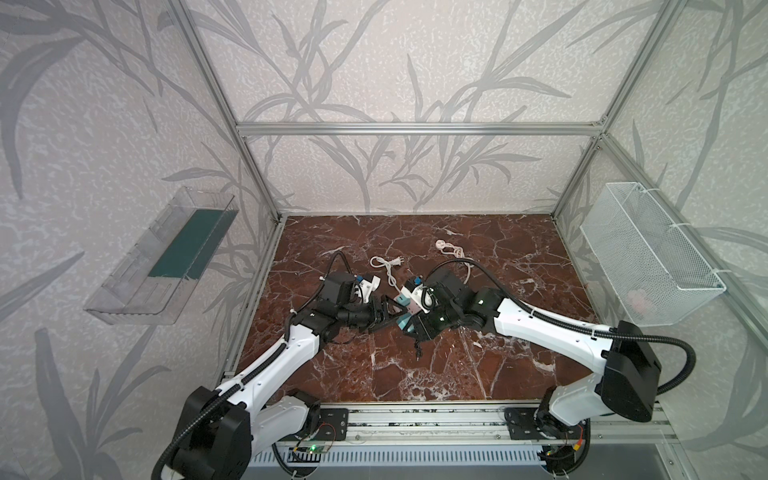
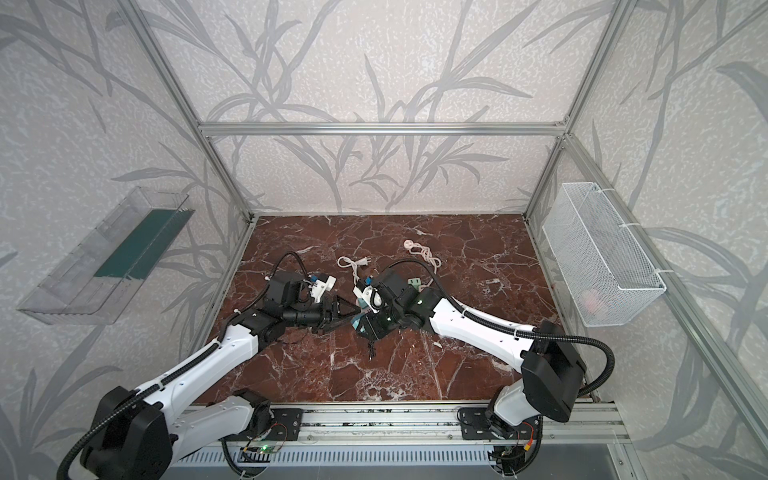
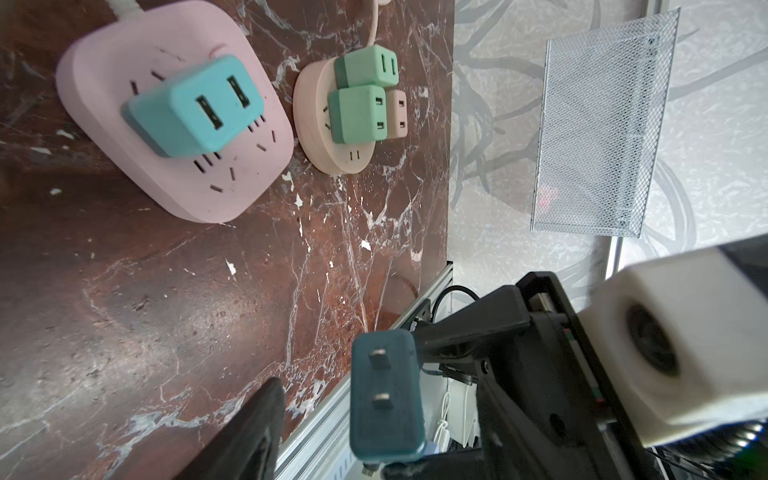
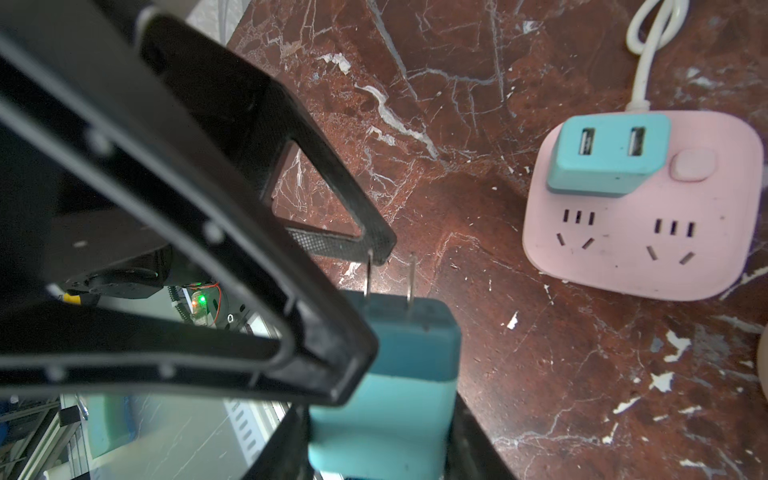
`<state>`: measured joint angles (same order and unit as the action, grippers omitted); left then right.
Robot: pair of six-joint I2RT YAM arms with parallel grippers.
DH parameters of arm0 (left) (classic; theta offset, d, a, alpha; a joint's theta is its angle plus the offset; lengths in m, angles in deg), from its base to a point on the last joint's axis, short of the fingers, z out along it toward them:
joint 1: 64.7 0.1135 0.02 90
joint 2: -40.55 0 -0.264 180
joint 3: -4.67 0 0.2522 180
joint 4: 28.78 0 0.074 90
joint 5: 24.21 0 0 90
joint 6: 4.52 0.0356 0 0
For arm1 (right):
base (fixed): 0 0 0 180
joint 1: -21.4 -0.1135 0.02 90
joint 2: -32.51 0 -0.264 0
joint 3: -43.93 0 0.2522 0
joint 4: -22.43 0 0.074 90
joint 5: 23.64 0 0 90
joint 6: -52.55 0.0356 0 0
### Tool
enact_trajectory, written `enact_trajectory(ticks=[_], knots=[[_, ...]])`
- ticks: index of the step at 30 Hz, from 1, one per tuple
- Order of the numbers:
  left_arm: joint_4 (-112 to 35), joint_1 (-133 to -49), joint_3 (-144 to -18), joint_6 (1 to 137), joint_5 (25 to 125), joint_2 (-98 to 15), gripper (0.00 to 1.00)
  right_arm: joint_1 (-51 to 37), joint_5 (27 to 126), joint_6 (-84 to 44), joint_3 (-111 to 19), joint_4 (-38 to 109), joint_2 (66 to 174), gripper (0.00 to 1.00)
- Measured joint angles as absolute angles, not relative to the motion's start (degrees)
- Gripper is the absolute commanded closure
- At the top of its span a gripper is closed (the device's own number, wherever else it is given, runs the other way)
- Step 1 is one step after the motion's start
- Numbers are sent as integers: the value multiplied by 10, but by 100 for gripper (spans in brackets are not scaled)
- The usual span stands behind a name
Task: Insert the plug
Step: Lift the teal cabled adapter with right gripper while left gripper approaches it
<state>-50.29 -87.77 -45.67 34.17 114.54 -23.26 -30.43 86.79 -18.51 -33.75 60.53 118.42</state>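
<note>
In both top views the two arms meet just below the centre of the frame, over the marble tabletop (image 1: 415, 365). The right gripper (image 4: 380, 415) is clamped on the pale body of the teal plug (image 4: 399, 345), and the dark pronged end sticks out past its fingers. Held this way the prongs are bare, but little of the body is left free for pushing it home.

The left gripper (image 4: 368, 307) stands spread, with its two black fingers on either side of that pronged end. One finger looks to rest against the plug's side, while the left wrist view shows a clear gap at the other, so it has hold of nothing. I read this as a handover or re-grip in the air, to get a better hold before insertion.

Just above and right of the meeting point lies the pink power strip (image 4: 644, 257), largely hidden under the right gripper in the top views. A pale blue charger (image 4: 611, 158) fills one place on it. A free socket (image 4: 575, 228) faces up, near the held prongs but apart from them. Beyond the strip sits the round socket (image 3: 332, 162), carrying three small chargers. Farther up the frame lie loose white cables (image 1: 388, 266), and a mesh basket (image 1: 648, 253) hangs at the right edge.
</note>
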Motion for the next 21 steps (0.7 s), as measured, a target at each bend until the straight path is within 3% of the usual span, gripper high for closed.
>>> enact_trajectory(ticks=[15, 21], knots=[[-464, -896, -456, 318, 1151, -245, 49, -304, 857, -202, -373, 614, 1194, 100], [-455, -898, -454, 311, 1152, -248, 80, -305, 851, -209, -386, 618, 1211, 100]])
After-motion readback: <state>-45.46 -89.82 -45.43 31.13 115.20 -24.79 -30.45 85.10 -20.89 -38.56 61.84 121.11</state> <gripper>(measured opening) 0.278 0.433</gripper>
